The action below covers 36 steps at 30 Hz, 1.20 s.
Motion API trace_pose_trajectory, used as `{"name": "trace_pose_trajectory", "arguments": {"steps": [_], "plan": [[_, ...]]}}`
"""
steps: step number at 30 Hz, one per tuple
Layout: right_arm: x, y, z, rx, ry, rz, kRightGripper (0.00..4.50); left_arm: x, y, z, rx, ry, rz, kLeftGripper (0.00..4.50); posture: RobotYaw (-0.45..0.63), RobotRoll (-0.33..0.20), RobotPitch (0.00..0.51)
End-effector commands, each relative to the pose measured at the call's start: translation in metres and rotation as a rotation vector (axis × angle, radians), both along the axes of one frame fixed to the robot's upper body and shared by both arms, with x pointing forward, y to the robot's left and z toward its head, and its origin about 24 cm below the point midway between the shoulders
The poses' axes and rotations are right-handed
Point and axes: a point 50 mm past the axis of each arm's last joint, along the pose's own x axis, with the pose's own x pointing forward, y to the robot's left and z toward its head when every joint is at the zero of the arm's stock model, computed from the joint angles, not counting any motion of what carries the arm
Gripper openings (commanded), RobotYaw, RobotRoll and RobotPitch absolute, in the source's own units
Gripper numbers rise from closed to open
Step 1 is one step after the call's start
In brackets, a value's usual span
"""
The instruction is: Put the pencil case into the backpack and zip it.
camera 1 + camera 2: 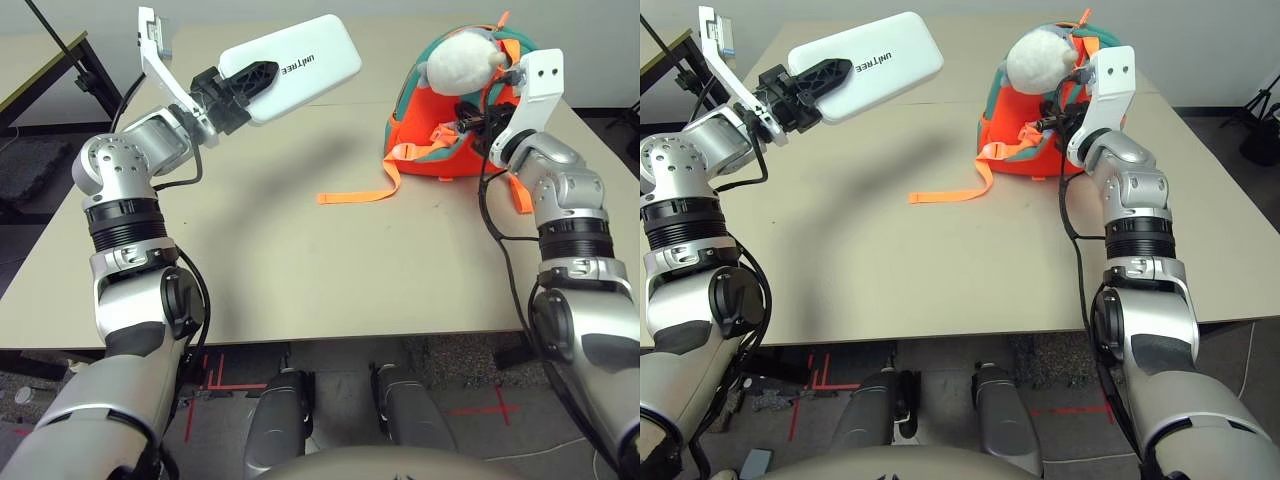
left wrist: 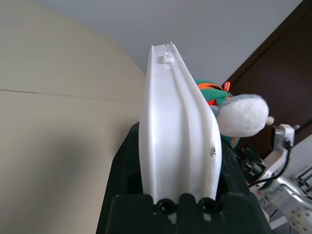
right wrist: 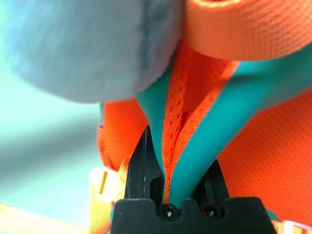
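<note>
Two grips on, one per side. At left, pinching the white case [image 1: 330,58] in the left gripper [image 2: 179,134], with a black finger [image 1: 262,78] laid along its broad face and the other on the opposite face. Held up over the table [image 1: 280,270], tilted in the head view, clear of the tabletop, with dark UNITREE lettering [image 1: 298,64] beside the fingertip. Seen edge-on from the left wrist: long grooves down the side, small catch [image 2: 168,57] at the far end, tiny dark mark [image 2: 213,152] near one edge. Below, on the tabletop, a soft shadow [image 1: 300,165].

At right, pinching the backpack [image 1: 430,105] by its teal trim [image 3: 195,165] in the right gripper [image 3: 182,145]. Folded together between the jaws: trim plus orange edging [image 3: 170,131], spreading apart above into a narrow V. Orange with teal borders, standing toward the far right of the table, well apart from the case. Attached near its top: grey-white plush [image 1: 462,62], hanging close to the right gripper. Trailing from the front across the tabletop toward the left: orange strap [image 1: 355,196], lying flat at its end. Near the fingers in the right wrist view: pale buckle [image 3: 108,183] on webbing. Case outside the backpack, in the left gripper only. Unable to tell how far the zip is open.
</note>
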Motion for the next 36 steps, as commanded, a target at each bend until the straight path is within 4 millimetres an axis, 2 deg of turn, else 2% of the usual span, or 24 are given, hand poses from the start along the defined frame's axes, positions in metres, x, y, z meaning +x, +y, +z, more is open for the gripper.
{"name": "trace_pose_trajectory", "arguments": {"steps": [1, 10, 18, 26, 36], "plan": [[-0.014, 0.01, 0.027, -0.032, -0.076, 0.071, 0.17, 0.0, -0.001, 0.003, -0.004, -0.034, 0.002, 1.2, -0.18, 0.0, 0.09], [-0.05, 0.013, 0.048, -0.129, -0.088, 0.136, 0.17, 0.002, -0.002, 0.0, -0.004, -0.029, -0.004, 1.2, -0.21, 0.0, 0.092], [-0.076, 0.013, 0.057, -0.171, -0.069, 0.158, 0.17, 0.006, -0.006, -0.002, 0.008, -0.027, -0.022, 1.2, -0.24, 0.0, 0.087], [-0.093, 0.015, 0.058, -0.185, -0.039, 0.177, 0.17, 0.011, -0.011, -0.003, 0.009, -0.029, -0.044, 1.2, -0.27, 0.0, 0.08], [-0.088, 0.01, 0.0, -0.157, 0.11, 0.144, 0.17, 0.01, -0.017, 0.002, 0.049, -0.063, -0.1, 1.2, -0.27, 0.0, 0.078]]}}
